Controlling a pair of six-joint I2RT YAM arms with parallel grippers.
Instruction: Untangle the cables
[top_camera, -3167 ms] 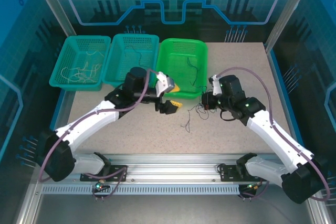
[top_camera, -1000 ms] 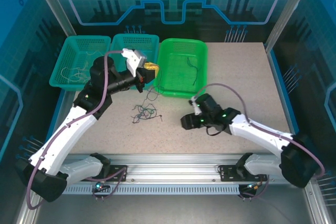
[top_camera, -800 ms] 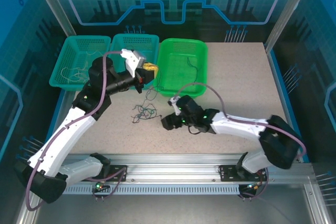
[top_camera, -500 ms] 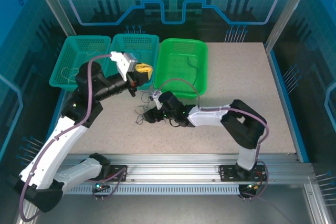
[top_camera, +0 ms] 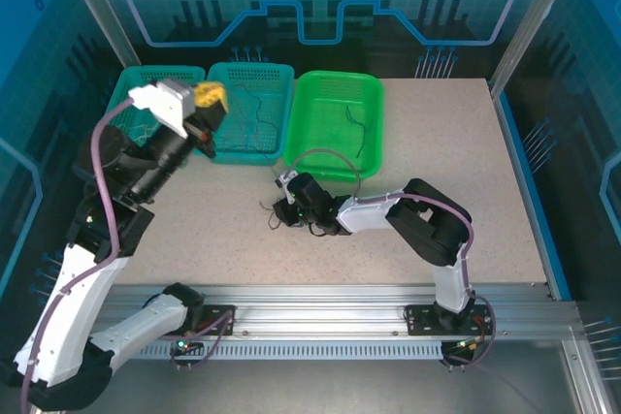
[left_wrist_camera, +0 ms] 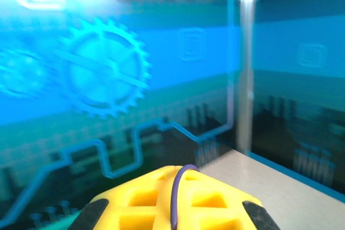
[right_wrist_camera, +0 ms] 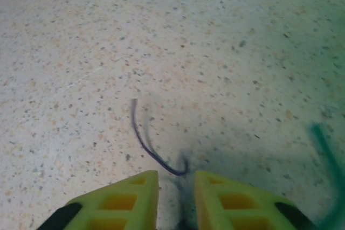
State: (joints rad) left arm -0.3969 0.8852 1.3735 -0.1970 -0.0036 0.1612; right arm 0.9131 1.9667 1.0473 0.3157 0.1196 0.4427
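The left gripper [top_camera: 209, 95], raised above the teal baskets [top_camera: 250, 68], is clamped on a thin dark cable [left_wrist_camera: 174, 195]. On the table [top_camera: 437, 162], the right gripper [right_wrist_camera: 176, 184] is slightly parted, with a curled cable [right_wrist_camera: 141, 139] ending between its fingers.

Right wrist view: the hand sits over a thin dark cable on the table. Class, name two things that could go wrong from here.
1. The dark cable is hair-thin, and only its loop reaches the narrow gap of the right hand; closing could miss it or let it slip.
2. The left hand is lifted high and seems to pinch a dark strand; if that strand is linked to this cable, pulling apart might tighten a knot.
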